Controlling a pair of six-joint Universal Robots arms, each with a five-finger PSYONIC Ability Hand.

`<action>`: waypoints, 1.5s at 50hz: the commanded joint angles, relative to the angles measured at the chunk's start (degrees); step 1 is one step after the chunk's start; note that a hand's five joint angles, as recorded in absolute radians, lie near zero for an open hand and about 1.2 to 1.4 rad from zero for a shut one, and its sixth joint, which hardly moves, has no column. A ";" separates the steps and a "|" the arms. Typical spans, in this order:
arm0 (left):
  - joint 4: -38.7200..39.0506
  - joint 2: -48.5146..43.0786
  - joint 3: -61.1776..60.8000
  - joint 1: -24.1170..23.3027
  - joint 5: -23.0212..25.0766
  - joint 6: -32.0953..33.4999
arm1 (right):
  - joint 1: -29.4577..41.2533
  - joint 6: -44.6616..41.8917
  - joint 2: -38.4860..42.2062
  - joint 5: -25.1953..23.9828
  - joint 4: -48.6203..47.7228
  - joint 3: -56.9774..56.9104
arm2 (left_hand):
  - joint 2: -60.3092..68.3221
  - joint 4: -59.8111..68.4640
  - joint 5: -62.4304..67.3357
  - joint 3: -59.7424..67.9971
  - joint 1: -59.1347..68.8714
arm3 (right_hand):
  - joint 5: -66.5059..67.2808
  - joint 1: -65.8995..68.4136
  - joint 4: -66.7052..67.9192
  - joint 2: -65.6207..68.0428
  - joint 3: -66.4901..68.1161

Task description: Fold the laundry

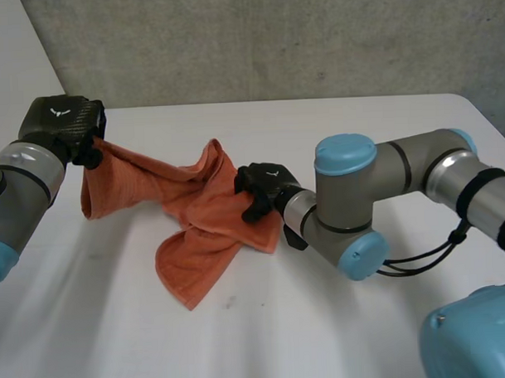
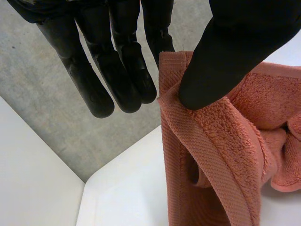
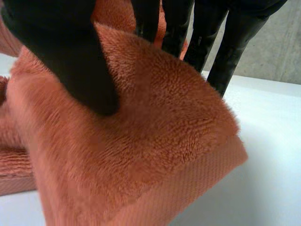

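Observation:
An orange towel [image 1: 205, 214] lies bunched and twisted on the white table [image 1: 108, 327], stretched between my two hands. My left hand [image 1: 63, 121] holds one corner lifted off the table at the far left. In the left wrist view its thumb [image 2: 235, 47] pinches the hemmed towel [image 2: 211, 150] corner against the fingers [image 2: 122, 70]. My right hand [image 1: 259, 187] is on the towel's right side near the table's middle. In the right wrist view its thumb [image 3: 66, 56] presses on top of a folded towel [image 3: 141, 155] corner, with the fingers [image 3: 225, 42] on the far side of it.
A grey wall [image 1: 272, 39] runs behind the table's far edge. The table's left edge lies just below my left arm [image 1: 20, 189]. My right arm [image 1: 377, 201] reaches across the table's right half.

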 commanded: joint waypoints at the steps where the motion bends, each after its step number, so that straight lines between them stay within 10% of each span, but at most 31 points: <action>1: 0.04 0.81 0.76 0.33 -0.18 -0.09 | -0.90 -2.47 -3.92 2.10 2.59 -3.63 | 11.37 11.70 15.42 11.81 16.45 | 28.27 31.87 26.24 24.73 26.28; 17: -0.14 3.97 1.03 0.95 -0.36 -0.35 | -16.18 -30.21 -37.76 1.84 12.15 12.52 | 11.37 11.70 15.42 11.81 16.45 | 28.27 31.87 26.24 24.73 26.28; 27: -2.51 2.05 -1.34 0.25 0.08 0.09 | -18.83 -48.44 -39.01 2.89 24.12 20.71 | 11.37 11.70 15.42 11.81 16.45 | 28.27 31.87 26.24 24.73 26.28; 39: -0.06 -13.24 12.61 -0.11 0.00 0.09 | -19.71 -41.87 -26.80 3.51 11.14 9.30 | 11.37 11.70 15.42 11.81 16.45 | 28.27 31.87 26.24 24.73 26.28; 50: 24.55 -9.05 18.62 -2.48 -5.27 -0.26 | -21.47 -19.64 -33.79 5.62 -17.62 11.02 | 11.37 11.70 15.42 11.81 16.45 | 28.27 31.87 26.24 24.73 26.28; 59: 25.45 -6.83 0.01 -2.83 -5.28 -0.18 | -23.49 -18.83 -40.24 -0.62 -9.56 26.59 | 11.37 11.70 15.42 11.81 16.45 | 28.27 31.87 26.24 24.73 26.28; 75: 14.99 -13.52 -14.17 -2.66 -5.28 0.35 | -23.84 -33.51 -29.16 -2.29 3.47 39.87 | 2.03 2.36 6.08 2.47 7.11 | 28.27 31.87 26.24 24.73 26.28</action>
